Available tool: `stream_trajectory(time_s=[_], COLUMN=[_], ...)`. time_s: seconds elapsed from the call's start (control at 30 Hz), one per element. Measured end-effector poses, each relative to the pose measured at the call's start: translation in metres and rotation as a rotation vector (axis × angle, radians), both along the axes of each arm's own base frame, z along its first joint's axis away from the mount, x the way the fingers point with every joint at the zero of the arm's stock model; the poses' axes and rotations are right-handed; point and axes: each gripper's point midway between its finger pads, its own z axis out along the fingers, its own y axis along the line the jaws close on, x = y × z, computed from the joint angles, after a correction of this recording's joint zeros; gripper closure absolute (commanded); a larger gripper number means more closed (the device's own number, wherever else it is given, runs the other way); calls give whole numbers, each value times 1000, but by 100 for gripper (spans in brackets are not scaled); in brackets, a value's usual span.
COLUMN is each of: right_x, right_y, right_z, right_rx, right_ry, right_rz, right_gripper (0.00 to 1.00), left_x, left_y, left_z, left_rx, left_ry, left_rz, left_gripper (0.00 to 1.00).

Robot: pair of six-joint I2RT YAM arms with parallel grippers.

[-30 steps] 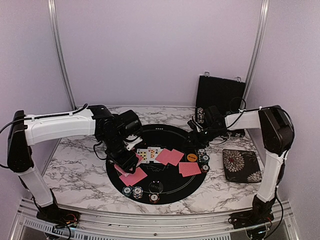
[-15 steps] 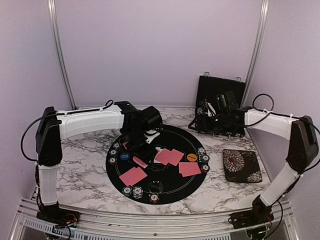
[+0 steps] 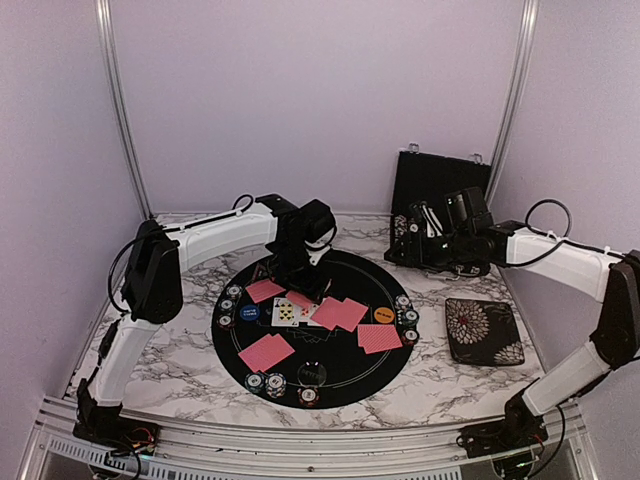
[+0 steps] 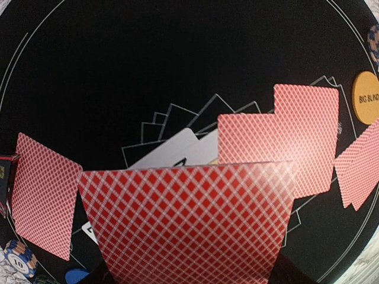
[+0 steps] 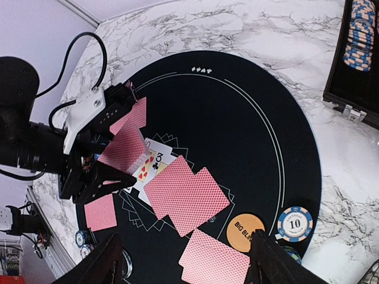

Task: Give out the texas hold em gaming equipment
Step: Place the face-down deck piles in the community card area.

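Near rim of the round black mat [image 3: 355, 378]: poker chips [image 3: 275, 383], with two near cards [image 3: 266, 352] lying red back up just behind.
Mid-mat: face-down cards [image 3: 340, 313] beside face-up cards [image 3: 287, 312]. Orange button [image 3: 383, 315] sits by the right-rim chip stacks [image 3: 408, 318]; blue button [image 3: 249, 312] on the left.
Left claw [image 3: 298, 283] is pinched on a held card [image 4: 189, 219], red back showing, above mat centre.
Far right of the marble desk [image 3: 170, 350]: right claw [image 5: 186, 247] spread wide, nothing in it, by the black chip case [image 3: 440, 190].
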Motion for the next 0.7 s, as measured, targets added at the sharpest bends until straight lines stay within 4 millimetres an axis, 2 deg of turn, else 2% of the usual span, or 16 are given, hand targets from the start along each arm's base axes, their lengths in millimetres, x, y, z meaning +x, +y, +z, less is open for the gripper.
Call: stream_trajectory(time_s=[0.27,0.7], right_x=[-2,-3], right_y=[0,6], right_z=[4,6], right_rx=[8,29], right_ry=[-10,-12], right_rz=[1,8], right_gripper=[30,31], left_x=[38,64], left_y=[4,1], left_z=[-10,-29], left_rx=[-20,-53], left_ry=[-19,-23], left_rz=[56,96], left_gripper=[48,48])
